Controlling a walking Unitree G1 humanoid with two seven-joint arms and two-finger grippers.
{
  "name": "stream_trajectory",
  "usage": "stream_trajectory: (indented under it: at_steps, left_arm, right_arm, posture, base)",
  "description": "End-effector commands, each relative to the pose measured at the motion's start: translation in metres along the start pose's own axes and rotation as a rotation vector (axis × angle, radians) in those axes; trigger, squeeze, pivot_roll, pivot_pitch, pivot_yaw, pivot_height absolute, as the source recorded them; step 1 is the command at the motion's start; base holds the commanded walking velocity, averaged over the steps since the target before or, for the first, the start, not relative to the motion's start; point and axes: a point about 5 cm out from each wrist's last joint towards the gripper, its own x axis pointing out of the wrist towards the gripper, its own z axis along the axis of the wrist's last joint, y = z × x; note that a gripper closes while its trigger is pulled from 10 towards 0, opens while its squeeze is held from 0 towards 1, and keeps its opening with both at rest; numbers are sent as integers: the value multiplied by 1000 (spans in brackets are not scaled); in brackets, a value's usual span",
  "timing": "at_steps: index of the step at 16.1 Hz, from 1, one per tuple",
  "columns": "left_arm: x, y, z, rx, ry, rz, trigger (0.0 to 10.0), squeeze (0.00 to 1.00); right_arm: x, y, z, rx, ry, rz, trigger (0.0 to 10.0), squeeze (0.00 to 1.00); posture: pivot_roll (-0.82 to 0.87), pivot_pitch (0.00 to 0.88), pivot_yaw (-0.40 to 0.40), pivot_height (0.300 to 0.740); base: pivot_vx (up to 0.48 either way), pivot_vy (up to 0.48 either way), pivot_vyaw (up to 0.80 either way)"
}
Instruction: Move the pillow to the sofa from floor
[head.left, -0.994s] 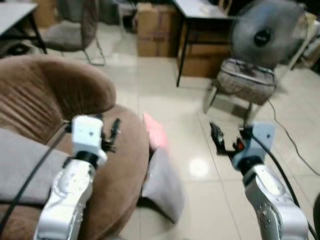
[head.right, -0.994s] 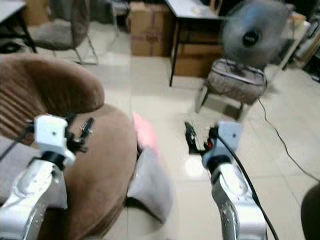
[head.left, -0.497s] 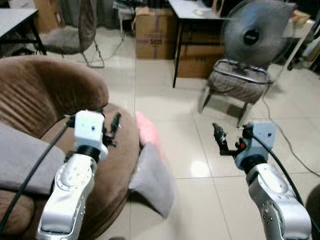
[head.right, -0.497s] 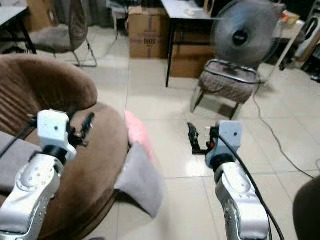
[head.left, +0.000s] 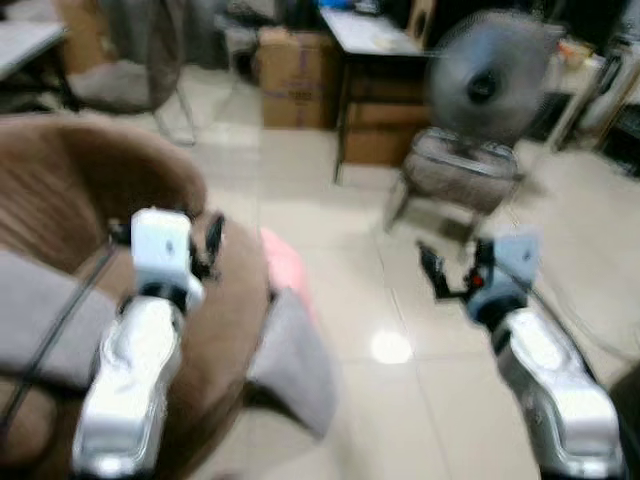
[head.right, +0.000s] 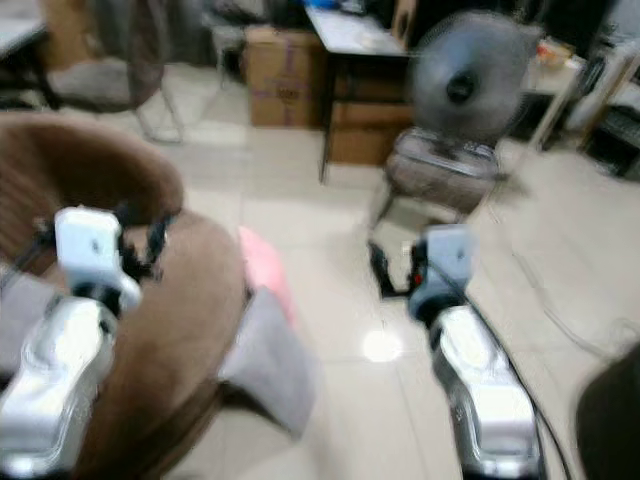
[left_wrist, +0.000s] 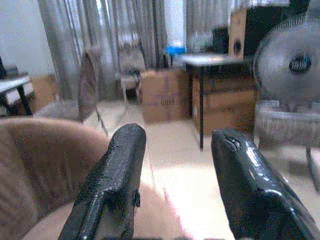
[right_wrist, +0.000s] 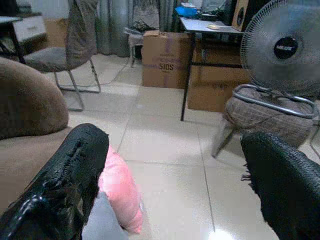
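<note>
Pillow, grey fabric, soft (head.left: 295, 355): head views blurred; it leans on the floor against the rounded brown sofa (head.left: 215, 330), a pink cushion (head.left: 285, 268) behind it. Wrist views: left gripper (left_wrist: 172, 185) above the sofa, fingers apart; right gripper (right_wrist: 175, 185), fingers apart, beside the sofa. Risk: blur misguiding the reach.

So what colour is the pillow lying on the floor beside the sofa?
Pink pillow, clearest in the right wrist view.

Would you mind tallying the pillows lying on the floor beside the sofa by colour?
Pink pillow: 1
Grey pillow: 1
Total: 2, both leaning against the sofa.
</note>
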Motion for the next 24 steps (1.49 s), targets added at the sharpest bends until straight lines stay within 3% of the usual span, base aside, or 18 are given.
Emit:
stream_trajectory:
  at_steps: [1,3,8,14,17,24]
  left_arm:
    - [4,2,5,12,-18,2,10000,0]
    - [3,-1,4,15,-12,-20,10000,0]
    - [3,-1,4,27,-13,-22,10000,0]
    - [4,0,5,37,-13,-25,10000,0]
    - [5,0,2,24,-3,-8,10000,0]
    - [6,1,-5,95,6,-5,10000,0]
  right_arm:
    - [3,-2,3,-6,-10,-3,10000,0]
    - [1,-3,4,-7,-14,-1,10000,0]
    - [1,7,0,-16,-8,34,10000,0]
    - [0,6,-1,-12,-11,26,10000,0]
    - [0,6,-1,-15,-8,30,10000,0]
    - [-2,2,-5,16,-30,0,10000,0]
  posture:
    - [31,0,-48,740]
    - [29,0,-44,740]
    - [34,0,-41,740]
    - [38,0,-38,740]
    - [32,0,-36,740]
    - [41,0,-48,681]
  base:
    - [364,0,0]
    - [366,0,-800]
    - [364,0,0]
    - [345,0,0]
    - [0,0,0]
    - [0,0,0]
